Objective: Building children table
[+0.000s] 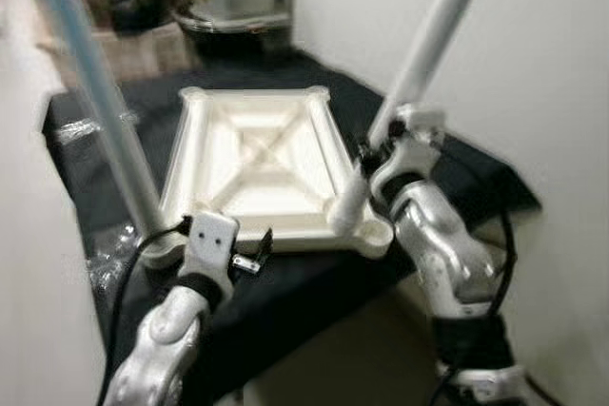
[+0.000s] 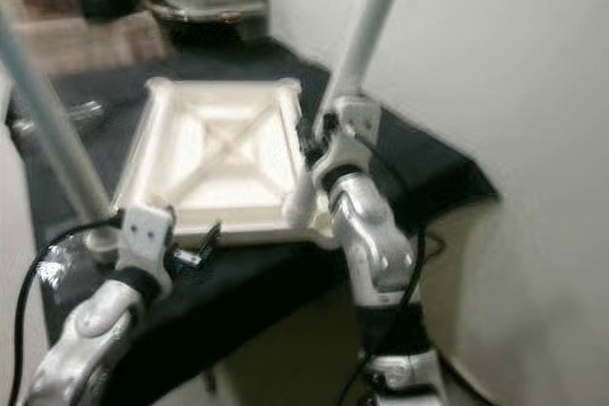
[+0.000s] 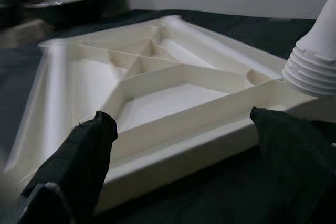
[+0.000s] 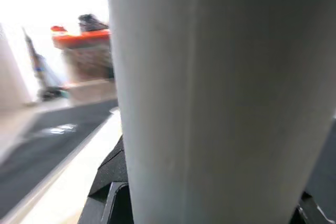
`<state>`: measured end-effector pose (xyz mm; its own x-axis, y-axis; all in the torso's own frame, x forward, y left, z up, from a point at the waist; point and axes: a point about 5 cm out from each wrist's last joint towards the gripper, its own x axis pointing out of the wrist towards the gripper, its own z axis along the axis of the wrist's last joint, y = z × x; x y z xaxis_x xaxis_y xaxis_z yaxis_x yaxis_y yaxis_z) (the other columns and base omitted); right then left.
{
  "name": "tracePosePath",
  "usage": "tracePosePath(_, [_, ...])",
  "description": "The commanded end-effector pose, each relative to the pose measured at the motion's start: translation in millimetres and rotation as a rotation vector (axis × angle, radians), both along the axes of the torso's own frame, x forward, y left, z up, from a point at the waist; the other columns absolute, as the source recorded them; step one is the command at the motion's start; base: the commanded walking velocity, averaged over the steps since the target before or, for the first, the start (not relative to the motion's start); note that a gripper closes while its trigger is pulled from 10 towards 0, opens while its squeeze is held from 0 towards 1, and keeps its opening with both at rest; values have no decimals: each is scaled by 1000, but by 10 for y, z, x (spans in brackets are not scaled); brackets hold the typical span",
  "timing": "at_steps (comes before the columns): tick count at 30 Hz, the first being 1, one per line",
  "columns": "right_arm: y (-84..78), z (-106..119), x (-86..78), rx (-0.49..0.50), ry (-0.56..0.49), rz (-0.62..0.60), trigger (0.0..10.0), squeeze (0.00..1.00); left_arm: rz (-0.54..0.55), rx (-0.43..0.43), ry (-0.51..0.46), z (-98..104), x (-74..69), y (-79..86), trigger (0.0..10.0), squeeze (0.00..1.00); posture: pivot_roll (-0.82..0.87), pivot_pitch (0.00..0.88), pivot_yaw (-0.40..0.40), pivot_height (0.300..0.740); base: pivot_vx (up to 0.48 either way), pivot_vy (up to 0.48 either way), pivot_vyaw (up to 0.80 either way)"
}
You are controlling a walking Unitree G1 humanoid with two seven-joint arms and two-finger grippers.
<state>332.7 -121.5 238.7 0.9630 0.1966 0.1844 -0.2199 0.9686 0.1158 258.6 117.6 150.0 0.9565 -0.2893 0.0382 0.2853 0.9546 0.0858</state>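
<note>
Two legs up; our right gripper [image 1: 373,161] clamps white leg [image 1: 433,40], leaning over near-right socket [image 1: 354,225]; left gripper [image 1: 249,252] spread, idle beside tabletop [image 1: 262,159].

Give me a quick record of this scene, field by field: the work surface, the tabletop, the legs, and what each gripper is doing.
surface: black cloth-covered bench
tabletop: white ribbed plastic tabletop, lying underside up
left leg: pale blue-white plastic leg standing at the near left corner
right leg: white plastic leg tilted over the near right corner
left gripper: open, at the tabletop's near edge, holding nothing
right gripper: shut on the white leg
</note>
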Motion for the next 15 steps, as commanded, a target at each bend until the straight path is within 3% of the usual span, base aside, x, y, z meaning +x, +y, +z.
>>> tracePosePath(1, [15, -37, -13, -12, 2, -6, 10000, 0, 14, 20, 12, -56, 7, 6, 10000, 0, -52, 0, -20, 740, 0, -480, 0])
tracePosePath(2, [15, -37, -13, -12, 2, -6, 10000, 0, 14, 20, 12, -56, 7, 6, 10000, 0, -52, 0, -20, 740, 0, -480, 0])
tracePosePath(15, [-41, 22, 6, 2, -23, -14, 10000, 0, 68, 11, 20, -87, 45, 52, 10000, 0, -50, 0, -25, 740, 0, 0, 0])
